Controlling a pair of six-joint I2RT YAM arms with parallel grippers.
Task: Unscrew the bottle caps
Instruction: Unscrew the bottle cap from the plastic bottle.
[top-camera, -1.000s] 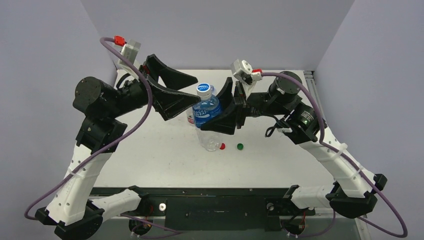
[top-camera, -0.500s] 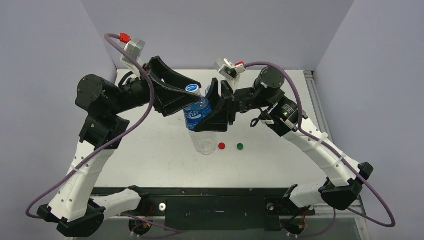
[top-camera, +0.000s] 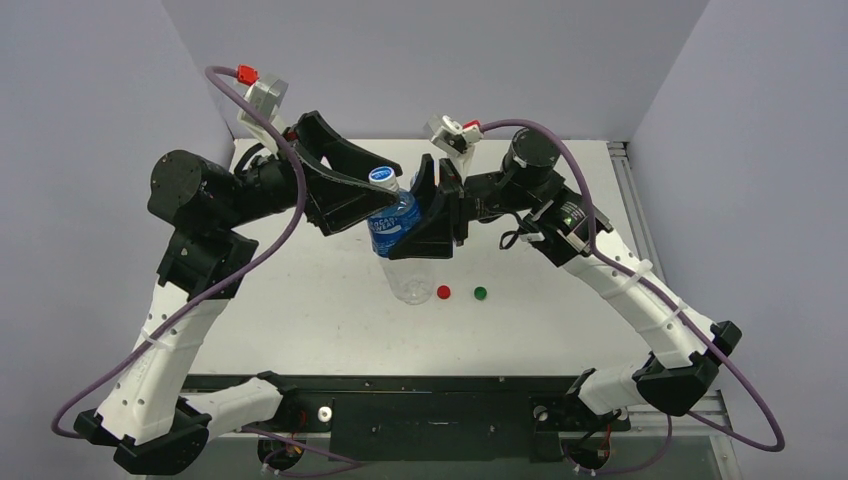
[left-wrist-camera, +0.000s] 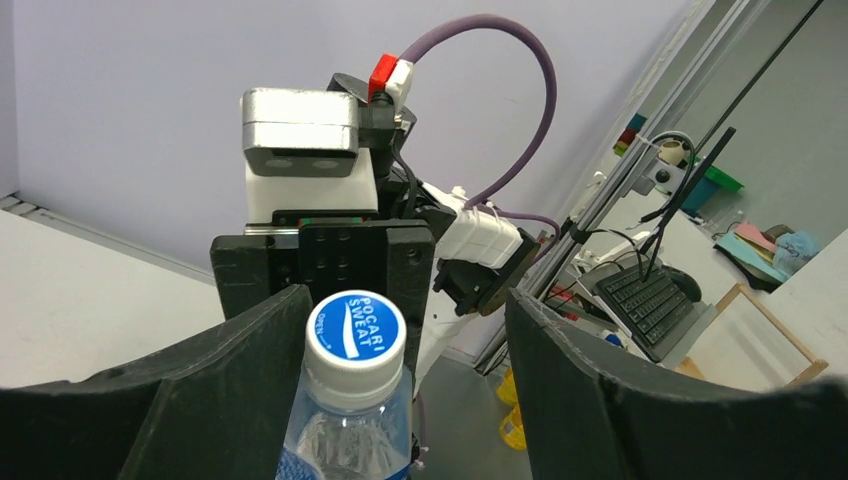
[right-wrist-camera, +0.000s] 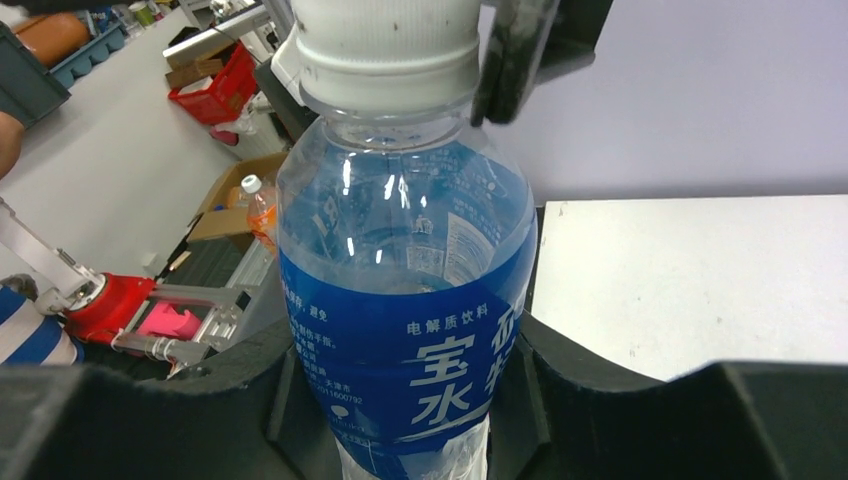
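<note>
Only overhead shows red cap, green cap; right gripper clasps bottle.

It was a robotics lab: beyond the left pincer lay a black computer keyboard on a cluttered desk; beyond the right pincer, a brown cardboard box and a red plastic crate.

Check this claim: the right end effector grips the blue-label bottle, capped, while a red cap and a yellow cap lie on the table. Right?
No: beside the red cap lies a green cap, not a yellow one, as the top external view shows. The rest stands.
</note>
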